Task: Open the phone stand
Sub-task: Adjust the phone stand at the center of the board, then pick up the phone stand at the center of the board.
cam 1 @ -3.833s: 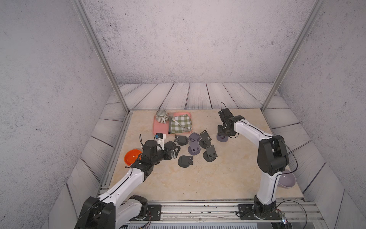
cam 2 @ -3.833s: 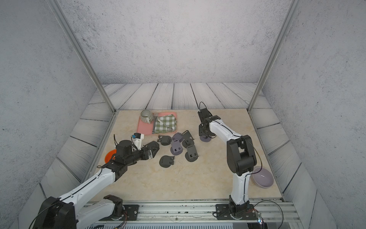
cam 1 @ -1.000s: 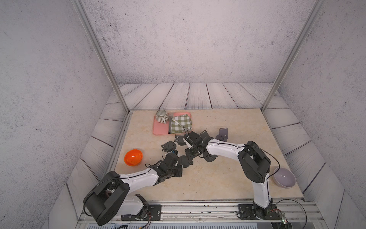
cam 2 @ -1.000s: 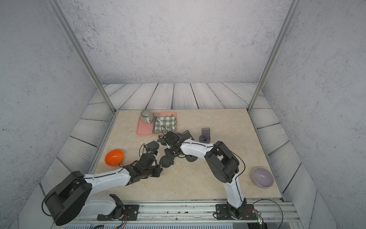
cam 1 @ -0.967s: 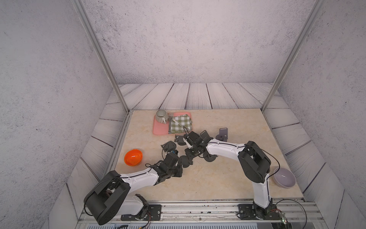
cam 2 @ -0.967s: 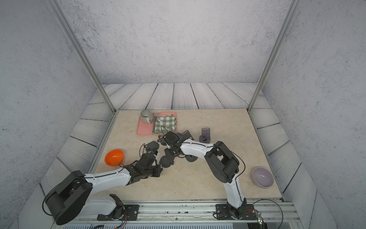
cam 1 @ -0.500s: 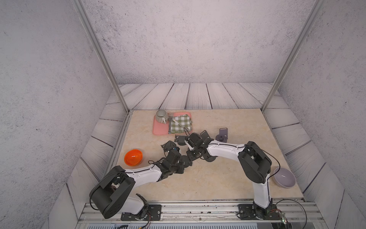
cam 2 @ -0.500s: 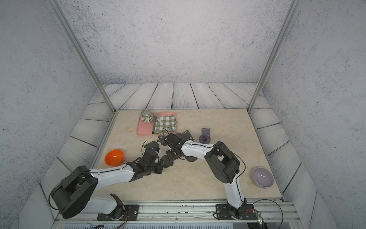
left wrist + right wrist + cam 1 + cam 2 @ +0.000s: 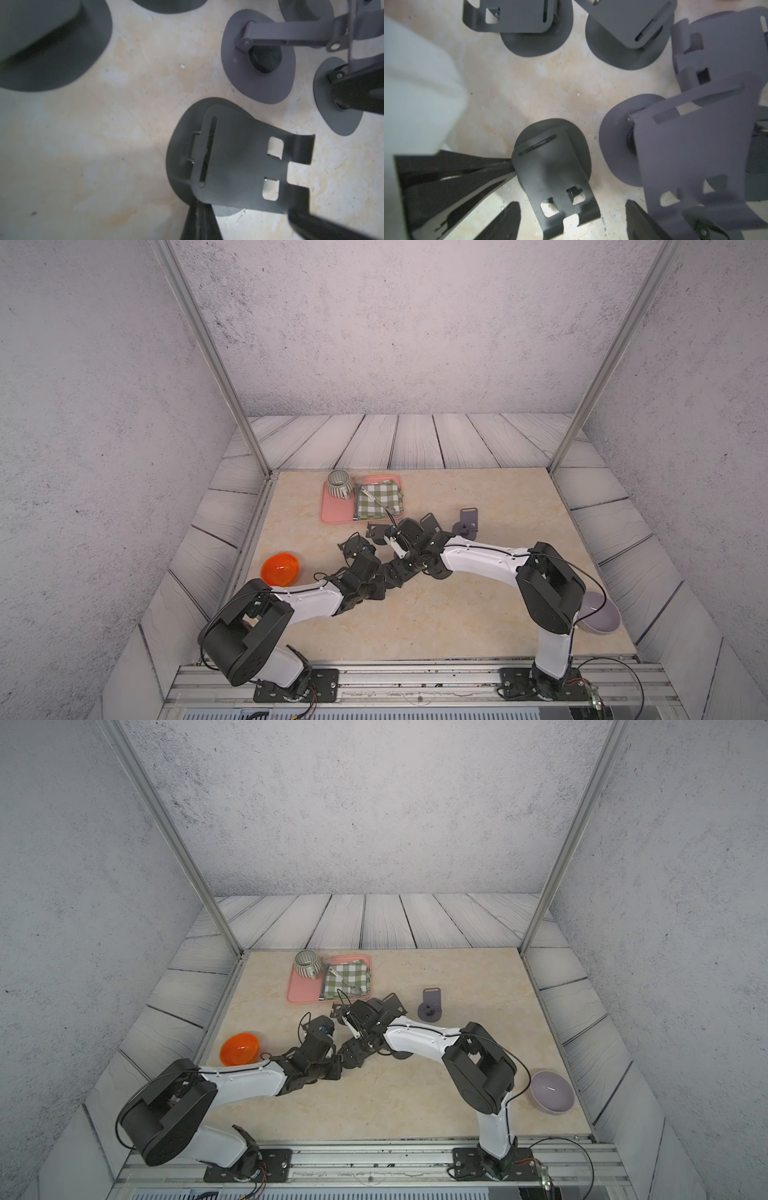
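The dark phone stand (image 9: 228, 166) (image 9: 550, 162) lies on the beige table, its slotted plate raised a little off the round base. In both top views the two grippers hide most of it. My left gripper (image 9: 199, 220) (image 9: 390, 572) (image 9: 338, 1056) is shut, its tips pinched on the base's rim under the plate. My right gripper (image 9: 571, 224) (image 9: 415, 562) (image 9: 357, 1048) is open. Its fingers (image 9: 500, 224) stand either side of the plate's notched lip without touching it.
Several other stands crowd round: a purple one (image 9: 695, 145) (image 9: 257, 62) close by, dark ones (image 9: 519, 20) beyond, and an upright purple one (image 9: 468, 522). Further off are a pink tray (image 9: 332, 510) with cup and checked cloth, an orange bowl (image 9: 280, 569) and a lilac bowl (image 9: 598, 614).
My right gripper has gone from partly open to wider open at the stand's lip. The left gripper closed and moved a little toward the right arm.
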